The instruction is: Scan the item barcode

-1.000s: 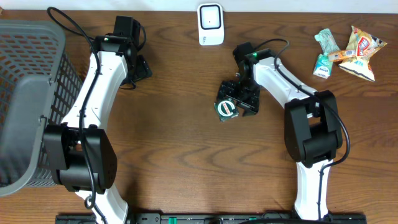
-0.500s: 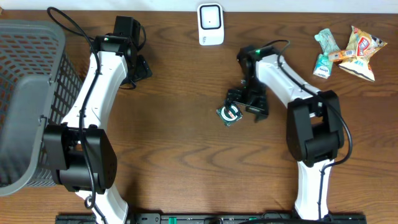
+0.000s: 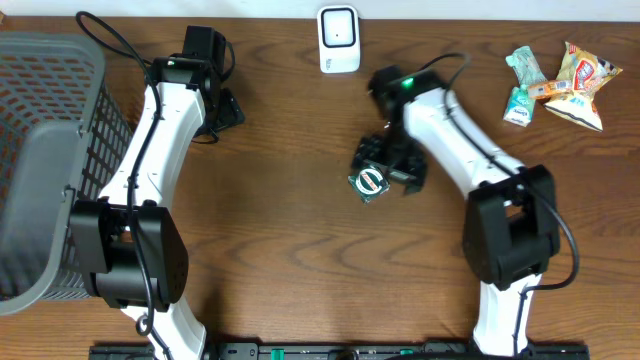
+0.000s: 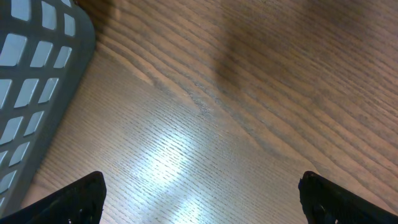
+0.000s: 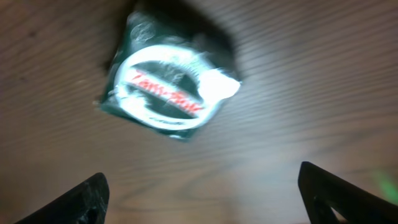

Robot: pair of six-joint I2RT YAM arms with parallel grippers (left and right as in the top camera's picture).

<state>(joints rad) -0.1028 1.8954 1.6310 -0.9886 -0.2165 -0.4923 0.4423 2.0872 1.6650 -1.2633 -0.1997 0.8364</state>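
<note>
The item [image 3: 371, 183] is a small dark green packet with a round white label in red lettering. It lies flat on the wooden table, apart from both grippers. My right gripper [image 3: 388, 162] hovers just above and behind it, open, with nothing between its fingers. In the right wrist view the item [image 5: 168, 87] lies ahead of the open right gripper [image 5: 208, 199], blurred. The white scanner [image 3: 338, 38] stands at the back centre. My left gripper [image 3: 226, 108] is open at the back left over bare wood, and the left wrist view shows the same open left gripper [image 4: 205, 199].
A grey mesh basket [image 3: 40, 150] fills the left edge, and its wall [image 4: 31, 93] shows close to my left gripper. Several snack packets [image 3: 560, 78] lie at the back right corner. The wood between the arms is bare.
The right wrist has turned and shifted over the item, and it has risen slightly. The item has slid slightly toward the lower right. The left arm has not moved.
</note>
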